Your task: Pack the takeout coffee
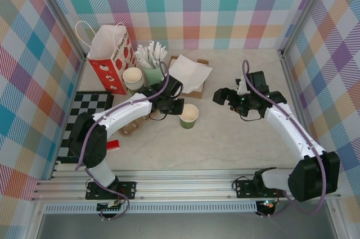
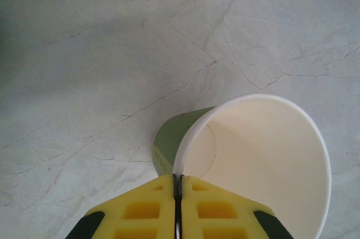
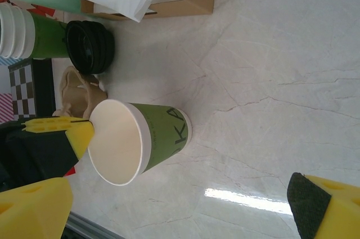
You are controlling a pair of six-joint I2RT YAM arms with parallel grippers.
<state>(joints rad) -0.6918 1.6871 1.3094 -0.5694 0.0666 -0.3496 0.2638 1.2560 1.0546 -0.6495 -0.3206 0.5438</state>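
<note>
Left gripper (image 2: 178, 183) is down at the takeout coffee cup (image 1: 189, 116), and my two yellow fingers are pressed together with nothing but the thin white rim pinched between them, on the side of the cup nearest my left arm. The cup stands upright on the pale marble-look table (image 1: 225, 143), about mid-table, green wall outside and cream inside, its mouth facing up. Over on the other side, my right gripper (image 1: 221, 97) hangs near the cup but apart from it, jaws spread wide and holding nothing, pointed toward the cup so that its wrist camera looks straight at the green side. Behind the cup I see the brown box of white napkins (image 1: 190, 73). A stack of black lids (image 3: 90, 46) lies beside the stack of cream-and-green cups (image 1: 133, 77), with the red-and-white paper bag (image 1: 109, 62) standing further left. A cardboard cup carrier (image 3: 76, 87) lies on the table under my left forearm.
</note>
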